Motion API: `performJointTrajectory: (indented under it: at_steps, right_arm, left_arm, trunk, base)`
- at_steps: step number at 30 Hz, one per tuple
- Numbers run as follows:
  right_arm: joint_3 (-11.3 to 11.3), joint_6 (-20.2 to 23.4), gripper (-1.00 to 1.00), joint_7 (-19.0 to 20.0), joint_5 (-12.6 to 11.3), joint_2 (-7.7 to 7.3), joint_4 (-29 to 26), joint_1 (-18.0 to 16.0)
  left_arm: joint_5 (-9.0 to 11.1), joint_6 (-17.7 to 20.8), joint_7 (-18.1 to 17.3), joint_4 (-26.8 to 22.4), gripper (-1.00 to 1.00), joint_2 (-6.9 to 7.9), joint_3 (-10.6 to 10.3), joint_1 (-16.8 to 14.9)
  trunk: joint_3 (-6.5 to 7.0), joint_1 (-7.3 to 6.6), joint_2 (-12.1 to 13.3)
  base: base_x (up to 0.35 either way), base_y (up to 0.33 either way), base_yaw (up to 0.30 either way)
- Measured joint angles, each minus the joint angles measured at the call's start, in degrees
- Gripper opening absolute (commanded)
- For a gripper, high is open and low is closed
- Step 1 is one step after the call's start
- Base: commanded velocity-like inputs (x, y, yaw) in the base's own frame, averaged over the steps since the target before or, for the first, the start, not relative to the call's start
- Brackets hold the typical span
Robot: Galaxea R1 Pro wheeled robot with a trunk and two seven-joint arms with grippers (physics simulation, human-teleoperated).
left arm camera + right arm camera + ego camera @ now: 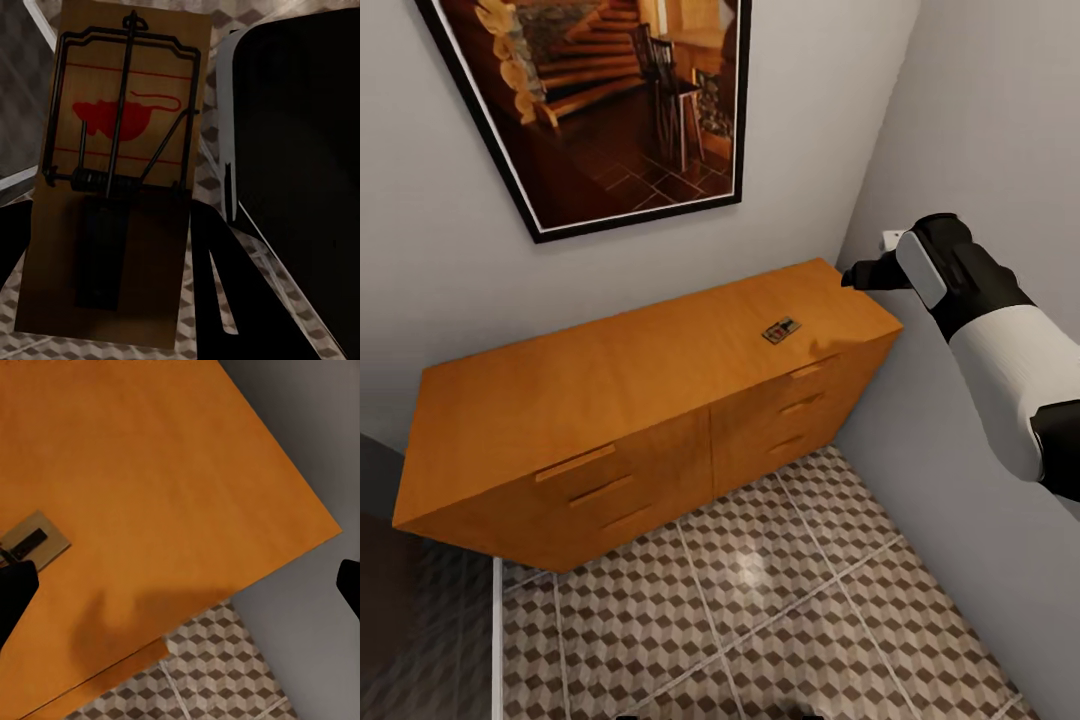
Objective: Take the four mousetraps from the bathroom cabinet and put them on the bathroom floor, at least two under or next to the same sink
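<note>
A small flat wooden mousetrap (781, 330) lies on the orange-brown wooden cabinet (610, 390), just left of the right gripper (852, 277), jaws spread; the left jaws grip another trap (120, 180).

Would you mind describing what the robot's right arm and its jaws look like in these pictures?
The right arm has a smooth white shell on its forearm, ending in a black wrist section with a pale grey rounded panel. The right gripper beyond it is black. In the right wrist view, its fingertips are plain matte black.
</note>
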Motion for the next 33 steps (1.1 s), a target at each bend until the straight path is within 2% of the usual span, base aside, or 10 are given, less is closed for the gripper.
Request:
performJointTrajectory:
  at_steps: [6,11,25,28,30,33]
  right_arm:
    - [0.0,-0.2,1.0,0.0,0.0,0.0,0.1,0.1]
    - [0.0,-2.2,1.0,-0.2,0.0,0.03,0.1,0.1]
    - [-0.1,-5.8,1.0,-0.4,0.0,0.66,1.5,0.1]
    - [-0.2,-9.5,1.0,-0.5,-0.1,0.68,5.3,0.1]
    - [-0.3,-13.5,1.0,-0.6,-0.1,0.64,8.1,0.1]
    - [-0.4,-16.8,1.0,-0.6,-0.1,0.57,10.7,0.1]
  left_arm:
    - [-0.1,0.0,-0.1,0.0,-1.0,-0.26,-0.1,0.0]
    - [-0.1,0.0,-0.1,0.0,-1.0,-0.42,-0.1,0.3]
    - [-0.3,0.0,-1.8,0.0,-1.0,-0.44,-0.1,0.4]
    - [-0.3,0.0,-1.8,0.0,-1.0,-0.44,-0.1,0.6]
    - [-0.3,0.0,-1.8,0.0,-1.0,-0.44,-0.1,0.7]
    - [-0.3,0.0,-1.8,0.0,-1.0,-0.44,-0.1,0.8]
  trunk:
    - [0.0,0.01,0.0]
    - [0.0,0.0,0.0]
    - [0.0,0.01,0.0]
    - [0.0,0.01,0.0]
    - [0.0,0.01,0.0]
    - [0.0,0.01,0.0]
  base:
    - [0.015,0.004,0.0]
    - [0.002,0.058,0.0]
    - [0.0,0.177,0.0]
    - [0.0,0.027,0.0]
    - [0.0,0.01,0.0]
    - [0.0,0.003,0.0]
